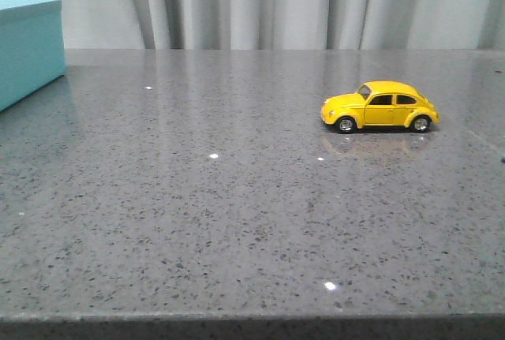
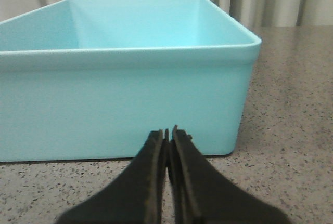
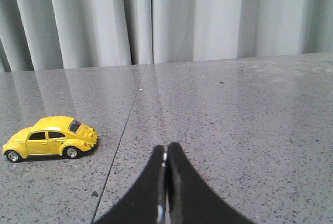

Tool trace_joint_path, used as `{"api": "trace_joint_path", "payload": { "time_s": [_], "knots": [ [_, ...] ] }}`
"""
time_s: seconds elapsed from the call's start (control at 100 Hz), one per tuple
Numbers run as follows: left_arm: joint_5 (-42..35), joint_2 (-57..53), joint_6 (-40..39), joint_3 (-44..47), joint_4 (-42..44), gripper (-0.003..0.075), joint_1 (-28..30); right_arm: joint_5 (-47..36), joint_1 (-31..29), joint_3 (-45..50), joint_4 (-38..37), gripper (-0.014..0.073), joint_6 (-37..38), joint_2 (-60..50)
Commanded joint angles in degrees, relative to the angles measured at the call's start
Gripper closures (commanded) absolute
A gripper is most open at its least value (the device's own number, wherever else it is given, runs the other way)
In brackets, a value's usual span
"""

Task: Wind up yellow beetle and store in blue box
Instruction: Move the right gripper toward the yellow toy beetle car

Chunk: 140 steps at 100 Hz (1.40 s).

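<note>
beetle sits on all four wheels toward the bench's right edge, untouched, nose pointing left. blue box at far-left corner, open and empty. left gripper and right gripper both pinched closed, holding nothing; looks like a start pose, right arm nearer the car.

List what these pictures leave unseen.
- Box: front view's left edge cuts off most of it.
- Box floor: left wrist view, near wall hides it.
- Beetle: its far side and underside face away; any winding part is unseen.
- Arms: out of the front view; only shut left gripper and right gripper show.
</note>
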Motion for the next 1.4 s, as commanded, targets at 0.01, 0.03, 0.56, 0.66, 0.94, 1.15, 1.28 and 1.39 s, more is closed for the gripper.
{"api": "trace_joint_path", "payload": {
  "time_s": [0.01,0.03,0.56,0.66,0.94,1.15,1.28,1.39],
  "knots": [
    [-4.26,-1.82,-0.37,1.29,-0.58,0.0739,0.01,-4.82,-0.03,-1.03,-0.54,0.0661,-0.42,-1.3],
    [-4.26,-1.82,-0.37,1.29,-0.58,0.0739,0.01,-4.82,-0.03,-1.03,-0.54,0.0661,-0.42,-1.3],
    [-7.6,-1.82,-0.37,1.29,-0.58,0.0739,0.01,-4.82,-0.03,-1.03,-0.54,0.0661,-0.42,-1.3],
    [-8.81,-1.82,-0.37,1.29,-0.58,0.0739,0.01,-5.04,-0.03,-1.03,-0.54,0.0661,-0.42,-1.3],
    [-11.22,-1.82,-0.37,0.82,-0.83,0.0739,0.01,-5.28,0.04,-1.08,-0.54,0.0661,-0.42,-1.3],
    [-7.7,-0.65,-0.37,-4.51,-0.38,0.0739,0.01,-1.38,0.27,-4.08,-0.05,0.0661,-0.37,-0.96],
    [-6.76,2.86,-0.37,-9.72,-0.19,0.0739,0.01,3.59,0.27,-7.59,0.45,0.0661,-0.37,1.9],
    [-6.76,6.88,-0.37,-13.25,-0.19,0.0739,0.01,7.89,0.27,-11.52,0.45,0.0661,-0.37,6.25]
  ]
}}
